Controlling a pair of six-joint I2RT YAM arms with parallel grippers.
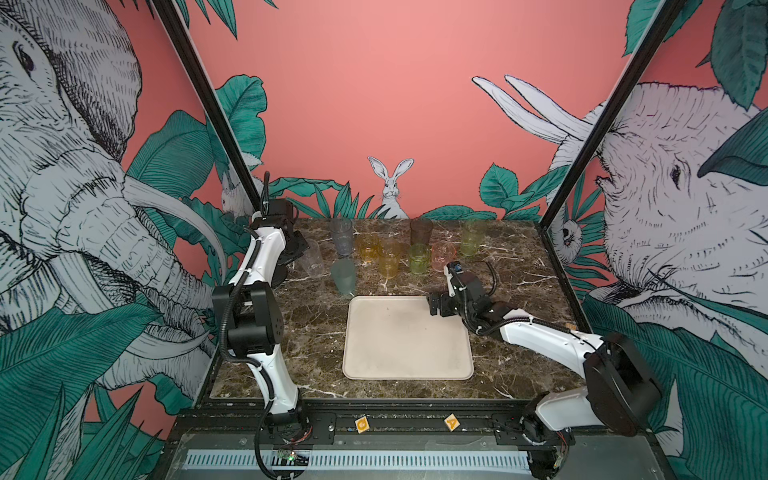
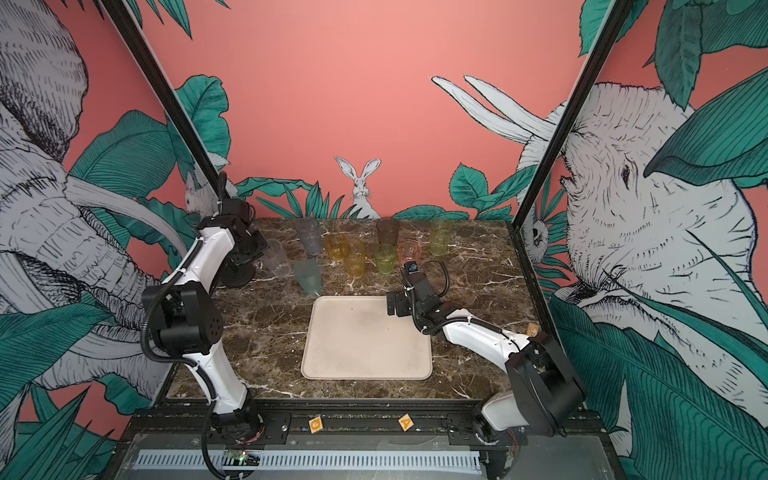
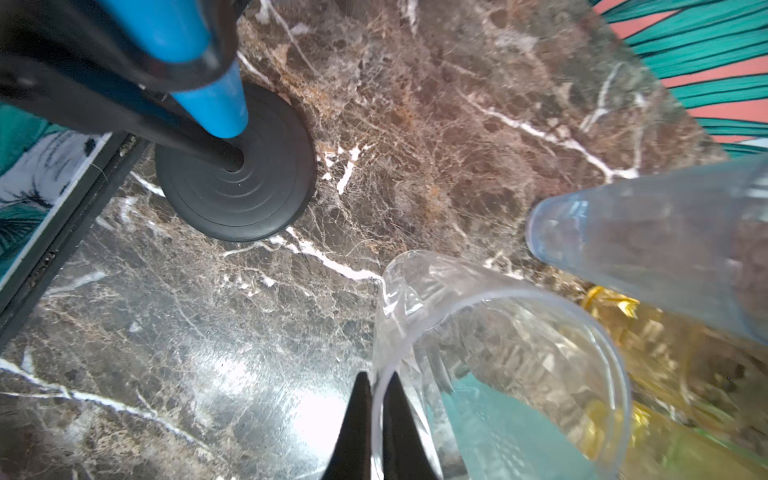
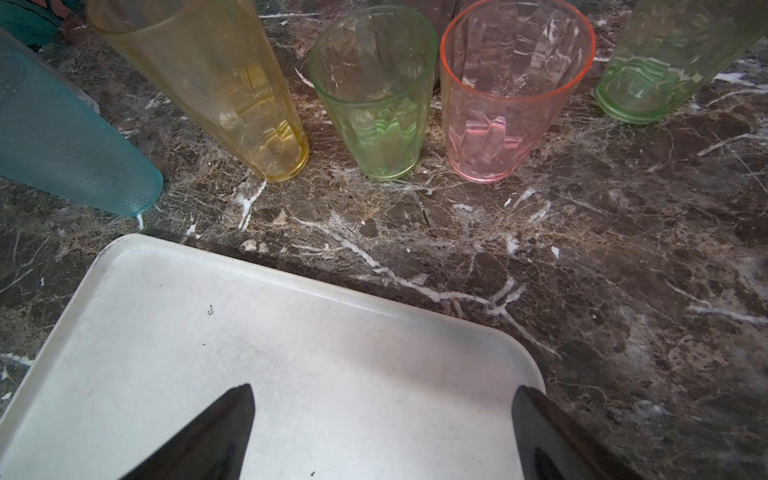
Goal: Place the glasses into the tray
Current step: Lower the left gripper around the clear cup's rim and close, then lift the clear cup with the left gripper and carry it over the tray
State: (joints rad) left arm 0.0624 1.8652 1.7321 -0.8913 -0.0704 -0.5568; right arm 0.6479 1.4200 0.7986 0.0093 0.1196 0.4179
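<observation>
Left gripper (image 3: 377, 380) pinches rim wall of tall clear plastic tumbler (image 3: 419, 282); light, slick, probably flexes, may swing. Right gripper (image 4: 382, 390) spread wide, empty.

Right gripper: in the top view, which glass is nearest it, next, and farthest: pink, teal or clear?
1. Pink glass, just behind the right gripper.
2. Teal glass, by the tray's far left corner.
3. Clear glass, far left, pinched by the left gripper.

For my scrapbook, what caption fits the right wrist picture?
Open right tool over the tray, facing yellow glass, short green glass and pink glass.
</observation>
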